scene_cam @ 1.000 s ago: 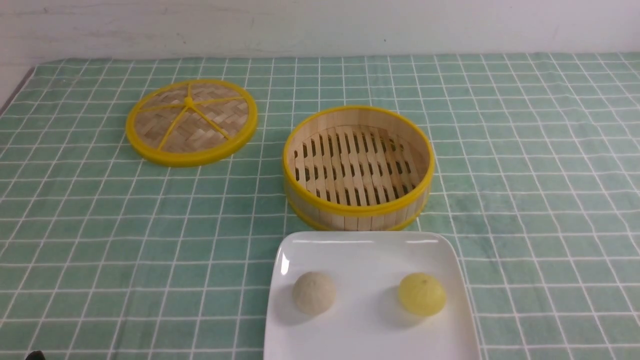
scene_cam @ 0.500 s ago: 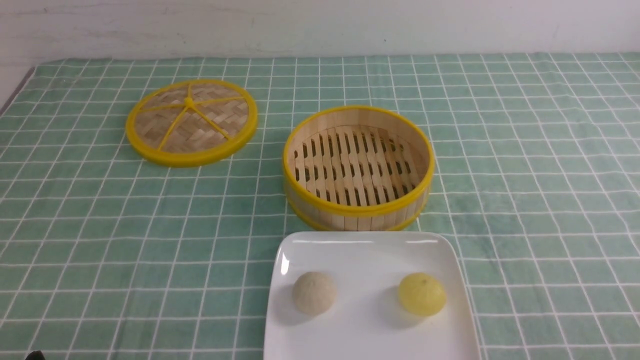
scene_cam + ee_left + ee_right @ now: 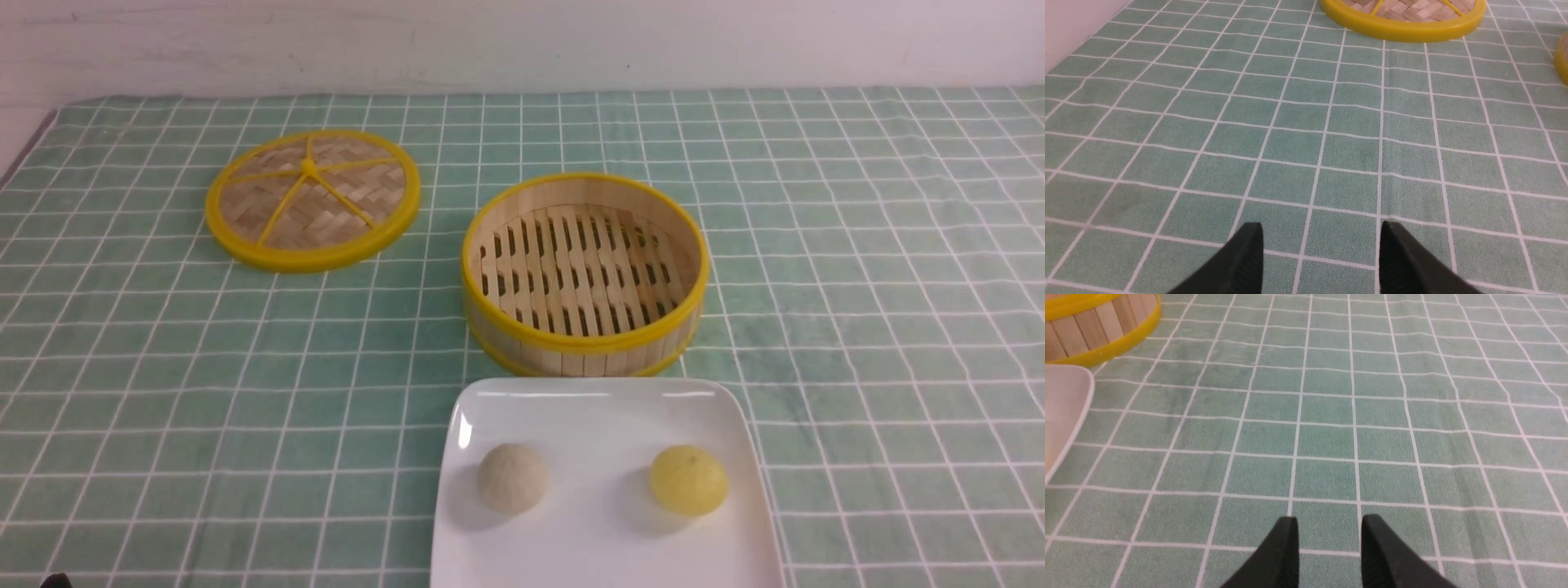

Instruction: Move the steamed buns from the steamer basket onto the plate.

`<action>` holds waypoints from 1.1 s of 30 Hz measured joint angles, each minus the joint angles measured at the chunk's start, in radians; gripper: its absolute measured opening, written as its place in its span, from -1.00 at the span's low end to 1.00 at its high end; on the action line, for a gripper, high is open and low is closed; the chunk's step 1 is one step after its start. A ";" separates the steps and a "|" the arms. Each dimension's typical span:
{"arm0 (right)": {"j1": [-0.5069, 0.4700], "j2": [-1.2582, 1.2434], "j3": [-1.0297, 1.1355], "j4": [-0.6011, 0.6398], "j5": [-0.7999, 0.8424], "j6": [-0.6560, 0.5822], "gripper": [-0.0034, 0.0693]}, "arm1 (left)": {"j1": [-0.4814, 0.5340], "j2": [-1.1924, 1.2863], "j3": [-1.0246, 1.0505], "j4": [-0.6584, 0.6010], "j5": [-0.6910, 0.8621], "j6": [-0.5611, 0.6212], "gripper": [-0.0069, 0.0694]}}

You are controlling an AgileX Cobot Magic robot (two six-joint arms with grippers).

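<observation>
Front view shows us both steamed buns (image 3: 513,478) (image 3: 688,480) on the plate (image 3: 604,408), steamer basket (image 3: 584,343) empty; task looks done; left end effector (image 3: 1319,255) spread, right end effector (image 3: 1329,547) slightly parted, both empty.

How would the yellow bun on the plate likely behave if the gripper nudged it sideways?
The yellow bun is dome-shaped, so it would probably roll or slide. The white plate looks glossy, so it likely offers little grip. The bun probably dents under a hard squeeze.
</observation>
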 joint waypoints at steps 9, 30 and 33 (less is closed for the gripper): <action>0.000 0.000 0.040 0.000 -0.070 0.000 -0.24 | 0.000 0.000 0.000 0.002 0.000 0.000 0.24; 0.000 0.000 0.040 0.000 -0.076 0.000 -0.24 | 0.000 0.000 0.000 0.008 0.000 0.000 0.24; 0.000 0.000 0.040 0.000 -0.076 0.000 -0.24 | 0.000 0.000 0.000 0.008 0.000 0.000 0.24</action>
